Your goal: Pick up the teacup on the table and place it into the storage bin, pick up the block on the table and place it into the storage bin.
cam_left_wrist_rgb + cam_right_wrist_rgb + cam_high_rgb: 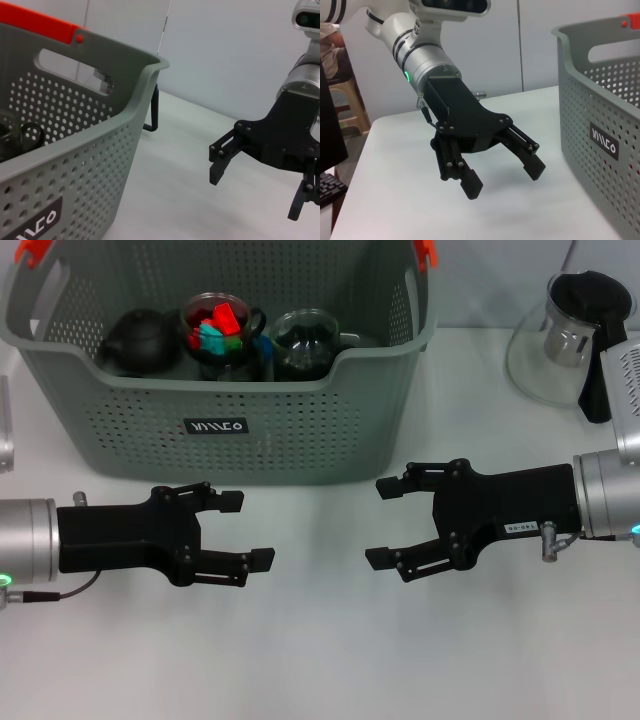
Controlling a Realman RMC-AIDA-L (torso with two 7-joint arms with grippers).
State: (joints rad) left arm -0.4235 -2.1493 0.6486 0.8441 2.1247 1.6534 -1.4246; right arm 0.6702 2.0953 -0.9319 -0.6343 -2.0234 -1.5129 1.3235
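Storage bin [230, 430]: stood at the desk's [320, 660] far side, holding a glass teacup [218, 332] filled with coloured blocks [222, 322]. Left gripper [238, 530] and right gripper [385, 522]: hovered before the bin, fingers spread, empty.

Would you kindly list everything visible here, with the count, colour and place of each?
storage bin: 1, grey-green with orange clips, back of the white table
dark teapot: 1, black, inside the bin
glass cup holding red and teal blocks: 1, inside the bin, middle
dark glass cup: 1, inside the bin
glass teapot: 1, clear with black handle, table's far right
left gripper: 1, black, open, before the bin
right gripper: 1, black, open, facing it
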